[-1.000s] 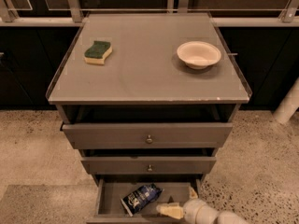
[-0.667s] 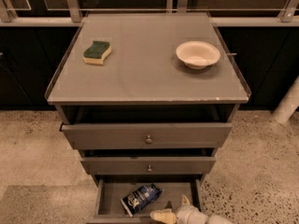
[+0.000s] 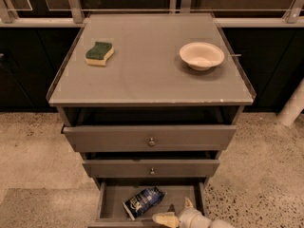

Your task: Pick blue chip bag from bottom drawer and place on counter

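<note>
The blue chip bag (image 3: 144, 202) lies flat in the open bottom drawer (image 3: 110, 204), left of its middle. My gripper (image 3: 171, 209) is at the drawer's front right, just right of the bag and low over the drawer floor. Its cream fingers (image 3: 164, 219) are spread open and hold nothing; the lower one points left toward the bag's near end, with a small gap showing. The counter (image 3: 147, 70) is the grey top of the cabinet above.
A green-and-yellow sponge (image 3: 99, 53) lies on the counter's left, and a white bowl (image 3: 202, 55) on its right. The two upper knobbed drawers (image 3: 151, 137) are slightly pulled out above the bottom drawer. Speckled floor surrounds the cabinet.
My gripper has moved left along the drawer's front, closer to the blue chip bag. The bag has not moved.
</note>
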Robot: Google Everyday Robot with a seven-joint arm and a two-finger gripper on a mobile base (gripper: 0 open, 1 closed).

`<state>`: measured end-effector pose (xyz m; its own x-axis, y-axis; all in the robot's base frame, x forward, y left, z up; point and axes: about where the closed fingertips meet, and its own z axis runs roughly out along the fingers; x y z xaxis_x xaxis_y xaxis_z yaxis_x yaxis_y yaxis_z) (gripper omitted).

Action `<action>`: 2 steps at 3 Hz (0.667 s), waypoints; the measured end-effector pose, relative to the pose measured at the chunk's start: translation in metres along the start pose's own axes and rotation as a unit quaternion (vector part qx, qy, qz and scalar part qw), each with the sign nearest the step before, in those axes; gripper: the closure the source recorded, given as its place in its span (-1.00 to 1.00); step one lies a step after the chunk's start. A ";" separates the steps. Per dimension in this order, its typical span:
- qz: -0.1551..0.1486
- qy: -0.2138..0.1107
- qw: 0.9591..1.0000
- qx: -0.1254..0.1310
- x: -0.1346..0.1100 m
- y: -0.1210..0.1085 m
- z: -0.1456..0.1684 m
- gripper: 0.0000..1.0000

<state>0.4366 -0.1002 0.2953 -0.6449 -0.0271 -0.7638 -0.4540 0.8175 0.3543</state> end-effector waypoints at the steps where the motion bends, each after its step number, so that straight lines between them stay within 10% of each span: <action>1: -0.013 -0.004 1.000 -0.015 -0.002 0.006 0.020 -1.00; 2: -0.031 -0.006 0.998 -0.045 -0.006 0.017 0.052 -1.00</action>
<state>0.4648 -0.0561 0.2783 -0.6066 -0.0691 -0.7920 -0.5472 0.7589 0.3529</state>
